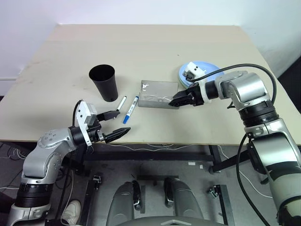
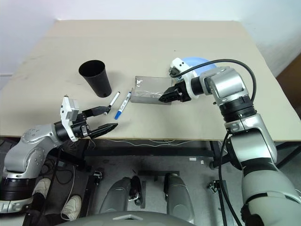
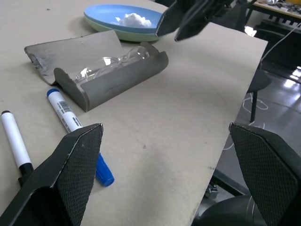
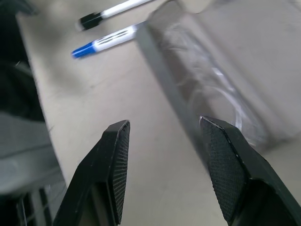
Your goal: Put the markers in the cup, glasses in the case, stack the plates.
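Clear glasses (image 3: 110, 63) already lie inside the open grey case (image 1: 159, 94), so we judge the lid comes next, our right gripper (image 1: 175, 100) hovering half-spread and empty at its near edge, left gripper (image 1: 114, 125) spread wide beside the markers (image 1: 127, 111).

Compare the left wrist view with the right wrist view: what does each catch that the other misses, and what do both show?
Left wrist view alone: the stacked plates with white tissue on top, and the right gripper above the case's end.

Right wrist view alone: the right gripper's own fingers, apart and empty.

Both: the open grey case with the glasses inside, plus the blue-capped marker and black-capped marker lying on the table.
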